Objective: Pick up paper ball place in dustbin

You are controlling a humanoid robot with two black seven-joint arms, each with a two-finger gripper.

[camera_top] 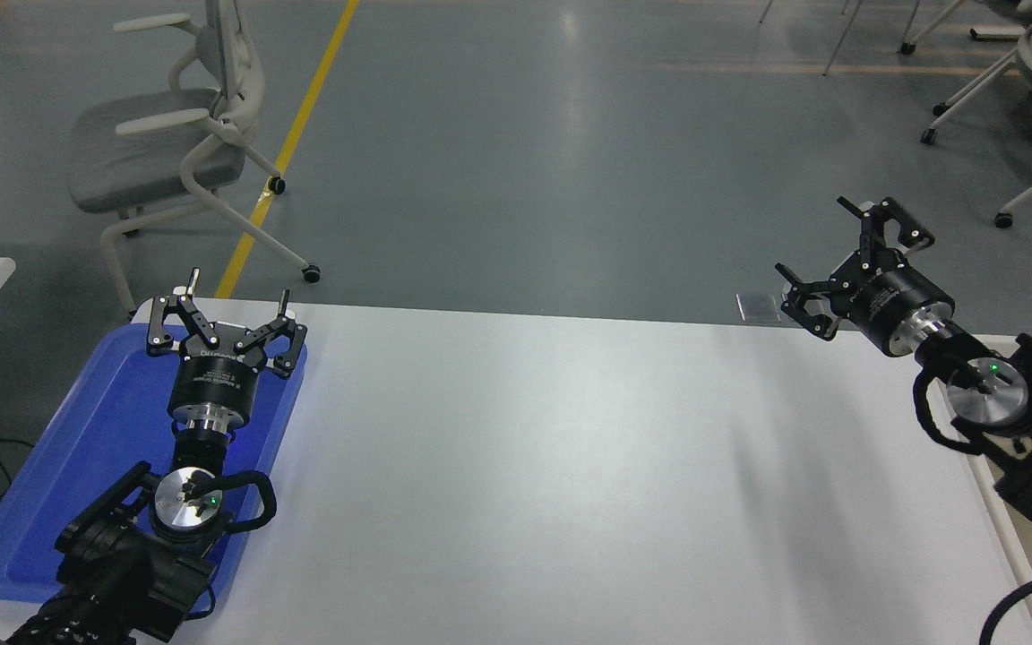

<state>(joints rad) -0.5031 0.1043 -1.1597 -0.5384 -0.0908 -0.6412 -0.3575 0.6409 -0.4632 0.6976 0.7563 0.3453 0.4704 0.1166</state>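
Right pincer (816,260), fingers apart and empty, at the frame's right, beside the dustbin (1009,537); left pincer (227,300), parked lower left, likewise apart. No paper ball visible; such paper would likely be light and crushable.

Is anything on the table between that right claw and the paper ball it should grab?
No paper ball shows in this view. The right gripper hangs open above the white table's far right corner, beside the dustbin; nothing stands on the table near it.
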